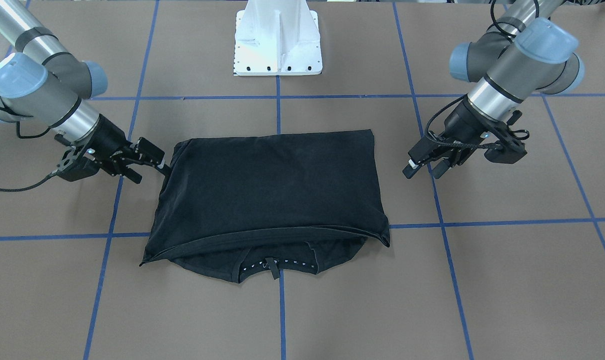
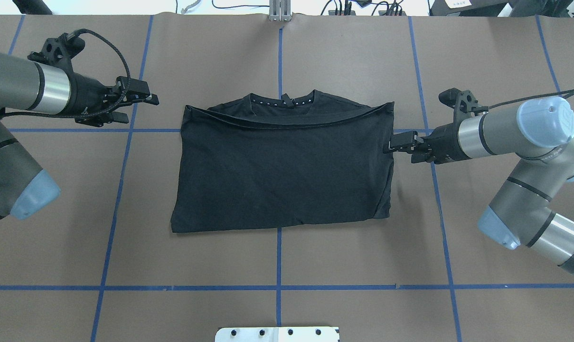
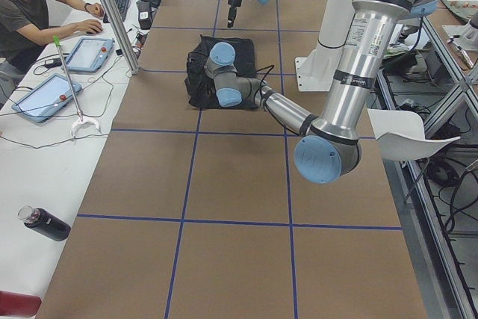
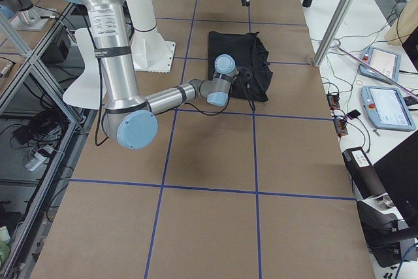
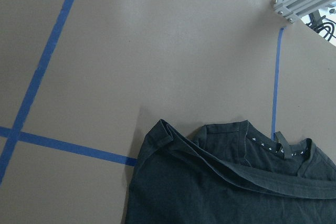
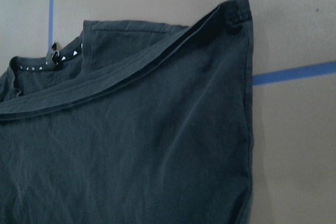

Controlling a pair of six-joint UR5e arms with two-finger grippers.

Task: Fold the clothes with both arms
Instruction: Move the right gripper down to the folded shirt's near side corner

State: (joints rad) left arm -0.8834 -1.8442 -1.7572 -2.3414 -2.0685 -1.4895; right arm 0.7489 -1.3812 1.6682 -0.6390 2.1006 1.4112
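The clothes are a single black T-shirt [image 1: 272, 190] [image 2: 282, 171], folded flat in the table's middle. Its plain back faces up and its collar [image 2: 283, 101] peeks out on the side away from the robot. My right gripper [image 1: 151, 174] [image 2: 399, 154] is open at the shirt's right edge, its fingertips above the cloth. My left gripper [image 1: 422, 173] [image 2: 141, 109] is open and holds nothing, a short way off the shirt's left side. The left wrist view shows the shirt's [image 5: 226, 192] collar corner. The right wrist view shows its [image 6: 131, 156] folded edge. Neither wrist view shows fingers.
The white pedestal base [image 1: 278, 45] [image 2: 277, 334] stands at the robot's side of the brown table, which is crossed by blue tape lines [image 2: 279, 259]. At the far side, a person [image 3: 30, 13] sits at a bench with tablets [image 3: 45, 95], a metal post [image 3: 112, 13] and a bottle [image 3: 45, 223].
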